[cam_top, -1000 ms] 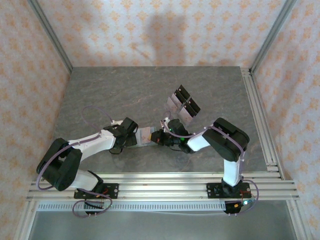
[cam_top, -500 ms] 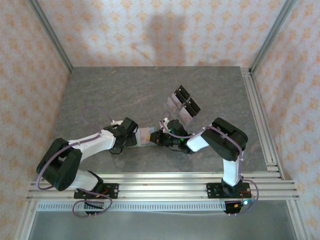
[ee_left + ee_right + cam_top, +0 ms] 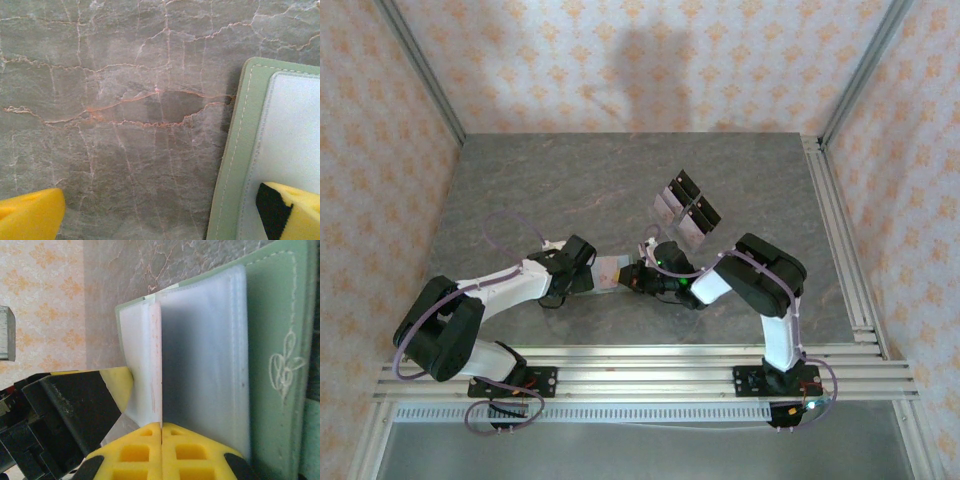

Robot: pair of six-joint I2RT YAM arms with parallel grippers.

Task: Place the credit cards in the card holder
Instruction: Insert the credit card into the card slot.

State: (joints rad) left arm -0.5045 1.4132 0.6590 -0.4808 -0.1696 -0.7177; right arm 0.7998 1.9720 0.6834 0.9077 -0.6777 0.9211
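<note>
Top external view, arms meeting over the table point(image 3: 520, 190), left claw point(image 3: 588, 272) spread wide, one finger resting on the open card holder point(image 3: 610, 272), right claw point(image 3: 638, 278) pinched shut on a credit card point(image 3: 156, 365) at its sleeves, clear tray point(image 3: 685, 210) near behind.

Left arm point(image 3: 505, 283), right arm point(image 3: 778, 335): white links, black joint housings point(image 3: 440, 335), lilac cable loops point(image 3: 488, 235). Black base plates point(image 3: 525, 383) at 6 o'clock, green LED point(image 3: 807, 405) on the right one. Yellow, black-backed end effector fingers point(image 3: 145, 442).
</note>
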